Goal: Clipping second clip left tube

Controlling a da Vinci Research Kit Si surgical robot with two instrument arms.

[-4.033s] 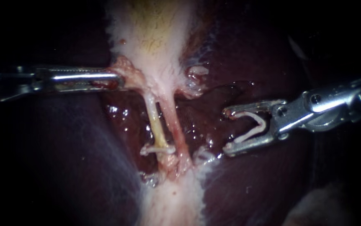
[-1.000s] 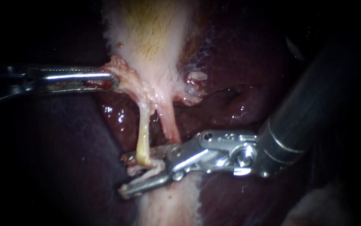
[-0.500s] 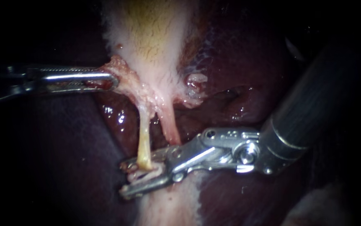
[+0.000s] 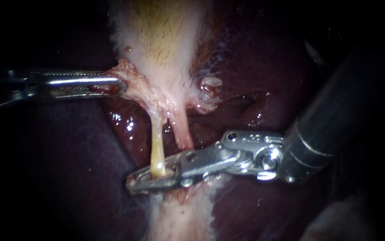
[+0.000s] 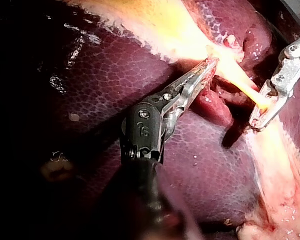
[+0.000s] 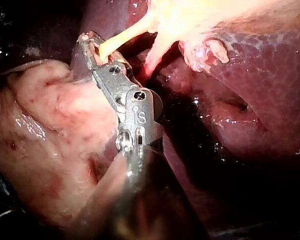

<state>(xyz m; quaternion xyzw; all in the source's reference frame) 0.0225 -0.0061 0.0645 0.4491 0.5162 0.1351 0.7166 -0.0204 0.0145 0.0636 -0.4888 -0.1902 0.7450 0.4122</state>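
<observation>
The liver [image 4: 264, 67], dark maroon and wet, lies under both instruments. Only the wrist views show its fine mottled grain, and only the right wrist view shows the lumpy pale tissue [image 6: 45, 125] beside the right instrument's shaft. The gallbladder [image 4: 161, 35], pale and fuzzy with a yellow centre, narrows just ahead of the left instrument [image 4: 120, 85]. That instrument's long steel jaws are clamped together on the gallbladder's ragged pink edge. The left wrist view shows the teeth along those jaws, which the endoscope view also shows, above a bright bar. The right instrument [image 4: 132, 183] has a thick dark shaft and a bright hinged steel wrist. Its short jaws are squeezed almost together on the far end of the left tube [image 4: 156, 149]. That tube is thin, waxy and yellow, and it runs taut from the gallbladder's edge straight into the jaws. The right tube [image 4: 182, 134], pink and thicker, meets the same jaws nearer their hinge; whether it is caught too I cannot tell.
</observation>
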